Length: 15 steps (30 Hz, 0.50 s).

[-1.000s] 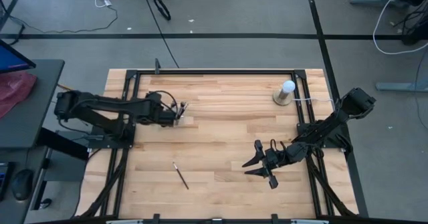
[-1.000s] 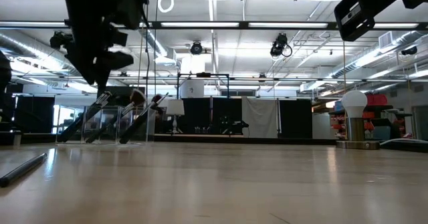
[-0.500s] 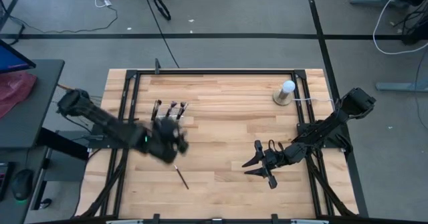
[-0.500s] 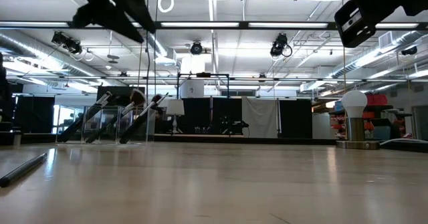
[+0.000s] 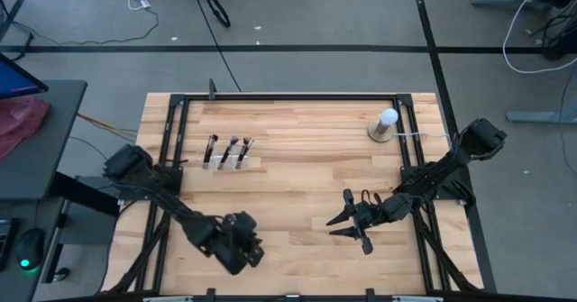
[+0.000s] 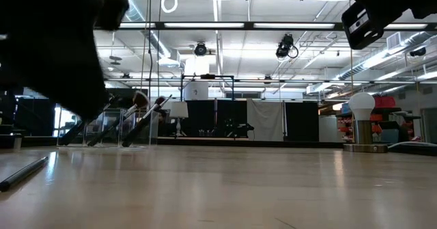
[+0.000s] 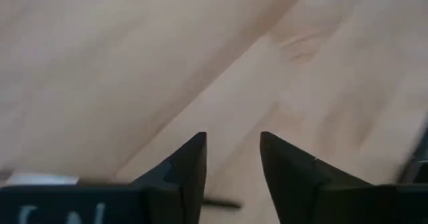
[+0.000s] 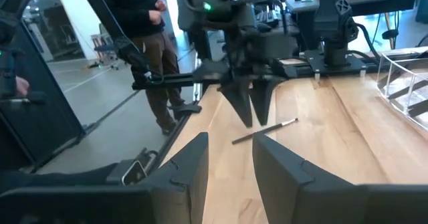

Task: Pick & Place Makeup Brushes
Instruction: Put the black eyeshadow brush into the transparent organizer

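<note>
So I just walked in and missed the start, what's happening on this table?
The robot is collecting makeup brushes. Three already stand in a clear holder at the table's far left. The left gripper hangs just above the one loose brush lying near the front edge, fingers slightly apart, not yet gripping it. The right gripper waits open over the table's right side. A white ball on a round base sits untouched at the far right.

Robotics lab — ceiling ducts (image 6: pixel 41 48), floor cables (image 5: pixel 216 12), framed wood table (image 5: pixel 306 140).
</note>
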Each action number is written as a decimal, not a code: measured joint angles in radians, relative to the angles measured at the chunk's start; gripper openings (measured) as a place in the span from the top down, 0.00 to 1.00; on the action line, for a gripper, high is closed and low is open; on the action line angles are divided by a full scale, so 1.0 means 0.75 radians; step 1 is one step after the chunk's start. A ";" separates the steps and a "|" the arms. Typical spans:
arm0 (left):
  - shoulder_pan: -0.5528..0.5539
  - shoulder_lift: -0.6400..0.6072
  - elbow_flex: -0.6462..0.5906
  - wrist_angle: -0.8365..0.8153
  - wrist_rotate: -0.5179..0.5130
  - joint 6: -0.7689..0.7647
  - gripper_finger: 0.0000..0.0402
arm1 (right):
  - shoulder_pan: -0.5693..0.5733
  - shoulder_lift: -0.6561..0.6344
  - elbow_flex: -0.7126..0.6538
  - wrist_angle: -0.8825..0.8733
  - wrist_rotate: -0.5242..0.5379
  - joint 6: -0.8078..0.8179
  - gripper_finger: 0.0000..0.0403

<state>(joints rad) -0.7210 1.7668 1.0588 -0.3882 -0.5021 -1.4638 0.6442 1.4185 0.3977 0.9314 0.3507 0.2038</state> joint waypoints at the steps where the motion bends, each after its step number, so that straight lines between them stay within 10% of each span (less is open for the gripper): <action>1: 0.007 0.003 0.000 -0.028 0.060 -0.024 0.62 | -0.002 0.000 0.000 0.001 0.000 -0.005 0.71; 10: 0.015 -0.002 0.001 -0.328 0.309 -0.450 0.47 | -0.002 0.000 0.000 -0.032 0.000 -0.023 0.71; 15: -0.018 0.009 0.001 -0.350 0.086 -0.606 0.48 | -0.002 0.000 0.000 -0.034 0.000 -0.026 0.71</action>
<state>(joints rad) -0.7341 1.7733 1.0592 -0.6507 -0.4376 -1.9181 0.6430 1.4185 0.3977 0.9058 0.3504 0.1844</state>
